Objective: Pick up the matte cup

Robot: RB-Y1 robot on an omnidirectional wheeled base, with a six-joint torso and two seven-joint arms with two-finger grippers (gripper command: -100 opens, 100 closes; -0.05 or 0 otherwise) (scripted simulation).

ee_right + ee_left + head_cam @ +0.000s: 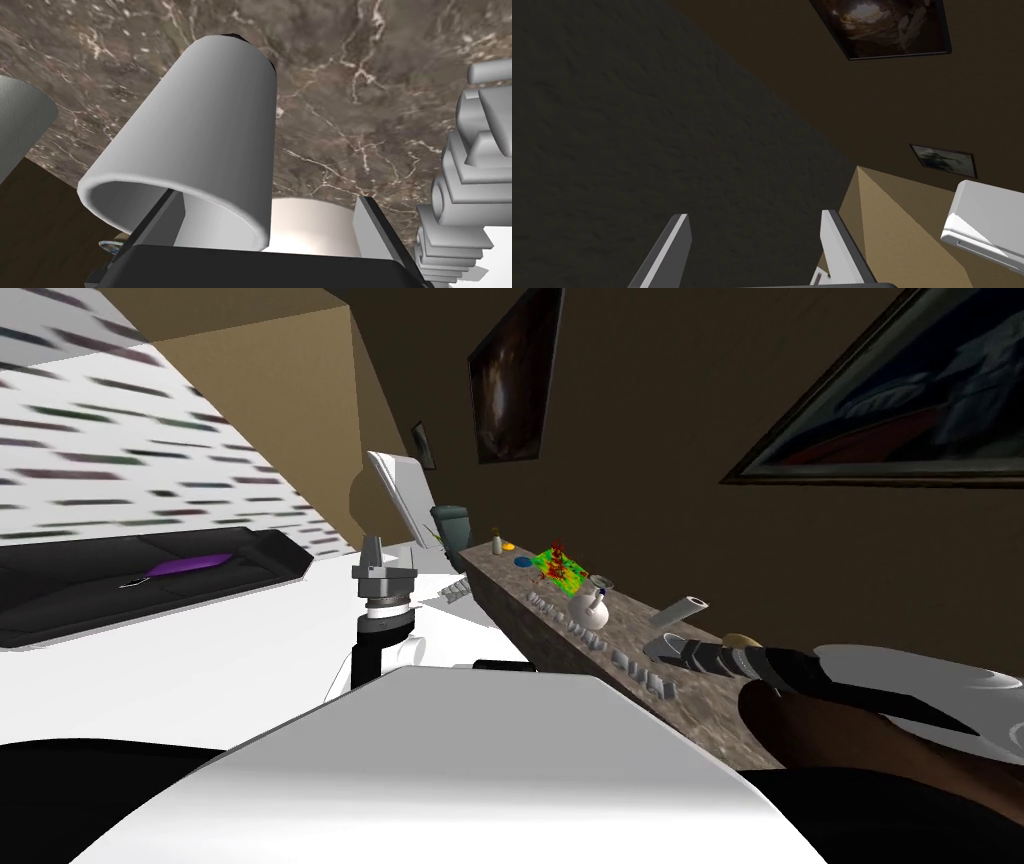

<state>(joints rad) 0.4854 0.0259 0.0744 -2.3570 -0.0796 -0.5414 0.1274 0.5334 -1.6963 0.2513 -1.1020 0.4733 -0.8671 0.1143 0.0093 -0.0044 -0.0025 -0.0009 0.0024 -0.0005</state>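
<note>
Cup [200, 125]: rim facing right end effector [266, 202], axis along its approach; fingers [370, 220] wide apart, one seemingly inside rim, holding nothing. Left end effector [757, 220]: spread, empty.

Home living room, black sofa [80, 588], framed painting [515, 378], marble-topped counter [630, 623]
</note>
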